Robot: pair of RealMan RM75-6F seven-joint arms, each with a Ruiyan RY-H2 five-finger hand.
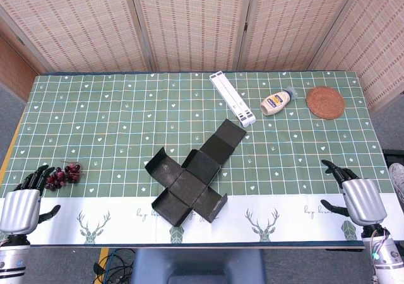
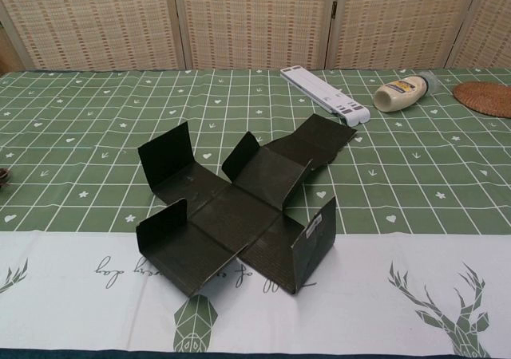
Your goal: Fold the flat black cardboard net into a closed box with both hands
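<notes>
Black cardboard net (image 1: 192, 178) lying mid-counter near the front edge, unfolded in a cross shape, several flaps tipped upright, one long panel stretching back toward the white bar (image 1: 232, 98). Left hand (image 1: 25, 199) at the near left corner, fingers spread, empty, just beside the grapes (image 1: 63, 175). Right hand (image 1: 356, 194) at the near right corner, fingers apart, holding nothing.

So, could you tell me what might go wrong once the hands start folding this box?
1. The cardboard net lies loose on the smooth tablecloth, so a one-sided push could slide it.
2. Its flaps already stand half-raised and may spring back.
3. The left hand could knock the nearby grapes.
</notes>
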